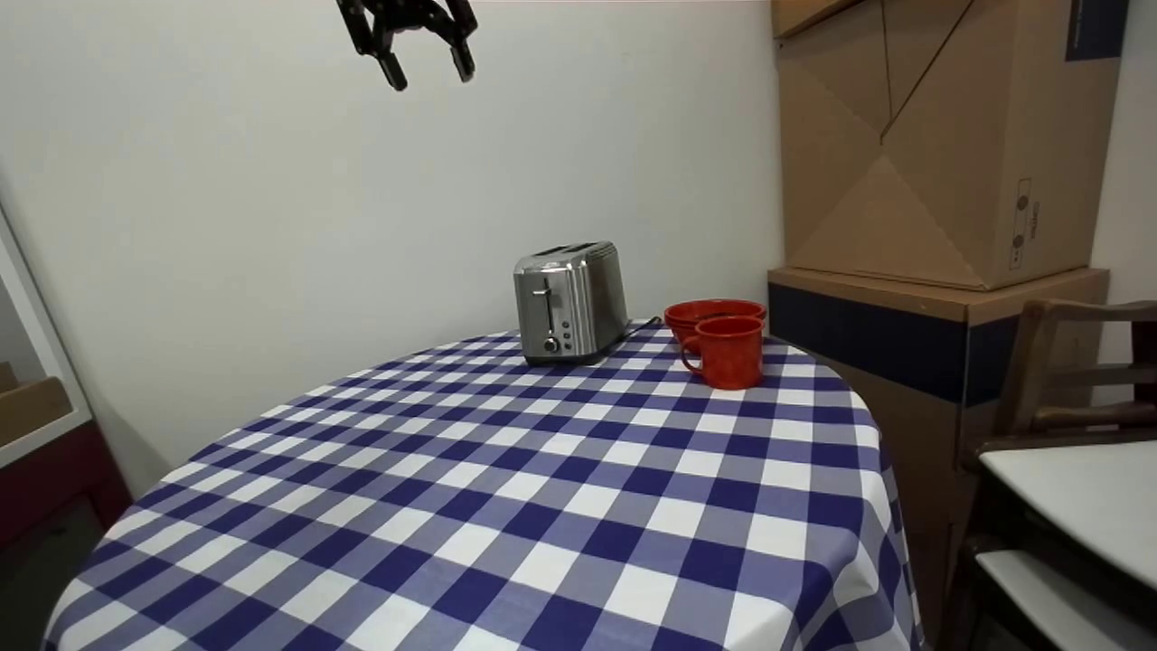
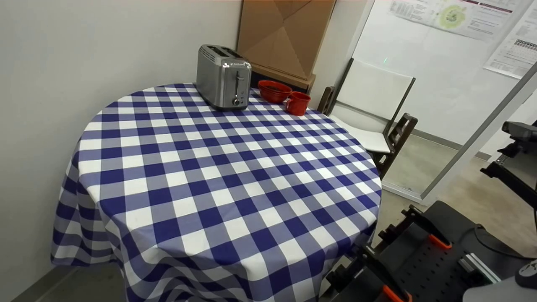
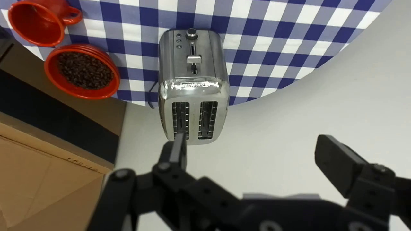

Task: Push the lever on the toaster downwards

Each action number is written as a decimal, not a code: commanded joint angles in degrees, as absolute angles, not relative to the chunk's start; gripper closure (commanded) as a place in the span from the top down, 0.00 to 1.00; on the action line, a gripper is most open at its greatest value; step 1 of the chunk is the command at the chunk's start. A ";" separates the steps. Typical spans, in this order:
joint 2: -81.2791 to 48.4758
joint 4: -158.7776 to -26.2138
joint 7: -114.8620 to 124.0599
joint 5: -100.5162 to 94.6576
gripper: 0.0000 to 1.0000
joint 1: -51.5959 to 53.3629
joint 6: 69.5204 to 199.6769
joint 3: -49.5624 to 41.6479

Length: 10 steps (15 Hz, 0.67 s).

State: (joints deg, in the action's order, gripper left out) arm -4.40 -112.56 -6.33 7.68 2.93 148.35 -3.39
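Standing upright on the checked tablecloth (image 1: 506, 470) near the wall (image 1: 380, 208): one toaster (image 1: 578, 307), its one lever (image 3: 194, 59) high in the track (image 3: 192, 48). To press well, bring the fingers (image 1: 393, 71) together, settle over the lever, push straight down without shoving backward. Gripper (image 1: 430, 78) high, well apart, spread wide, holding nothing. On the toaster: two bread slots (image 3: 208, 120), three buttons (image 3: 179, 40), one dial (image 3: 191, 34). Near it: one red mug (image 1: 732, 353), stacked red bowls (image 2: 275, 95), number unclear.

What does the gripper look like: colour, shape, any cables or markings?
The gripper is black, jointed and angular, with two blocky, dark fingers. Round greyish bolts show on it. I make out no cable or lettering there; the rest of the arm isn't clearly visible.
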 commanded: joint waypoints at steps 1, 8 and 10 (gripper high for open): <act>-13.99 -101.73 -2.60 4.84 1.00 1.47 148.78 -2.46; -27.29 -87.56 2.64 1.01 1.00 0.82 147.31 -3.53; -30.33 -84.44 3.69 0.58 0.74 0.74 147.32 -3.61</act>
